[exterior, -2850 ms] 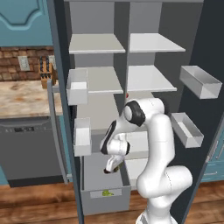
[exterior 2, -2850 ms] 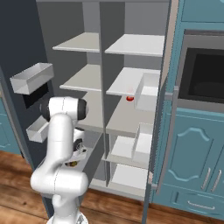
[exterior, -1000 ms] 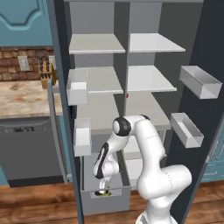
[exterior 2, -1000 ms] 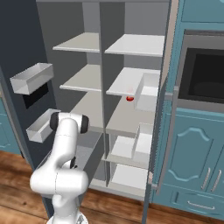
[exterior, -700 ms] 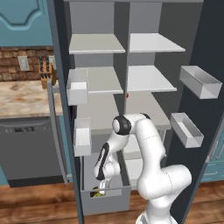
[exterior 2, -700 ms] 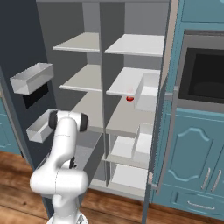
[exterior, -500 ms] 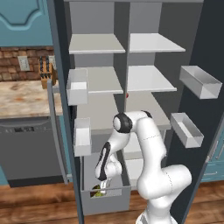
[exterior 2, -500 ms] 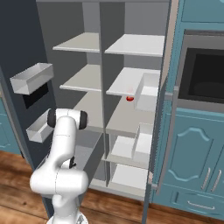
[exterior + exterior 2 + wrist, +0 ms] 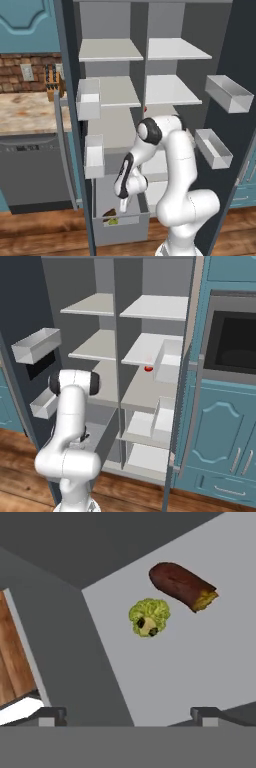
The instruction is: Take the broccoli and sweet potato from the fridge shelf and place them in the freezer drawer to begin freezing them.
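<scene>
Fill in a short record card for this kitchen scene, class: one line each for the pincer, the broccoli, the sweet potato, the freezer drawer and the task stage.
Pincer: open, holding nothing, above the drawer floor
Broccoli: lying on the drawer floor, beside the sweet potato, a narrow gap between them
Sweet potato: lying on the drawer floor, free of the pincer
Freezer drawer: pulled out at the bottom of the fridge, both vegetables inside
Task stage: both items are in the drawer; drawer not yet pushed in
</scene>
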### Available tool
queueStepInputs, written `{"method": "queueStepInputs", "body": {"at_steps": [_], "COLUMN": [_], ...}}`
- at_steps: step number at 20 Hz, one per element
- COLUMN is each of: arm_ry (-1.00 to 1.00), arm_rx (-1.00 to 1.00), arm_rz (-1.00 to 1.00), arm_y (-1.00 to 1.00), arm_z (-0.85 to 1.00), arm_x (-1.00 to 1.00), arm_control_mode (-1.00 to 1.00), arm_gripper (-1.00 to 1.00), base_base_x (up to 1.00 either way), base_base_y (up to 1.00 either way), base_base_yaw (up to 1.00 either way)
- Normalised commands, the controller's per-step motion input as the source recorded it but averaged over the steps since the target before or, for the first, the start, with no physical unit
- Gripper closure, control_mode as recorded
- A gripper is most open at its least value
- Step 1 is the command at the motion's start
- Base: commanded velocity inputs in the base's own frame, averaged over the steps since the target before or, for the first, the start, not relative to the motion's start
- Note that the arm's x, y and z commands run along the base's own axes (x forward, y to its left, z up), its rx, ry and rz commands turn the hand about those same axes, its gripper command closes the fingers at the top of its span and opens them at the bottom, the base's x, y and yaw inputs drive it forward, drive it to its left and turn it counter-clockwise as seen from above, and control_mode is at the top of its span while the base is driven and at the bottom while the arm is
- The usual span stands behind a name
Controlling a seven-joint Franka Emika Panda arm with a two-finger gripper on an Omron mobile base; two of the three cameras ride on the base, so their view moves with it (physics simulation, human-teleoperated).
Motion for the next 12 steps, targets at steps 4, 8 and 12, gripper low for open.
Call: {"method": "queueStepInputs", "body": {"at_steps": [4, 8, 12], "arm_ry": [0.00, 0.00, 0.00], "arm_rx": [0.00, 0.00, 0.00], "arm_rz": [0.00, 0.00, 0.00], "arm_y": [-0.20, -0.18, -0.14], "arm_z": [0.87, 0.80, 0.81], "arm_x": [0.00, 0.00, 0.00], "arm_control_mode": [-1.00, -1.00, -1.00], "arm_gripper": [-1.00, -1.00, -1.00], "base_base_x": [0.00, 0.00, 0.00], "base_base_y": [0.00, 0.00, 0.00], "base_base_yaw": [0.00, 0.00, 0.00]}}
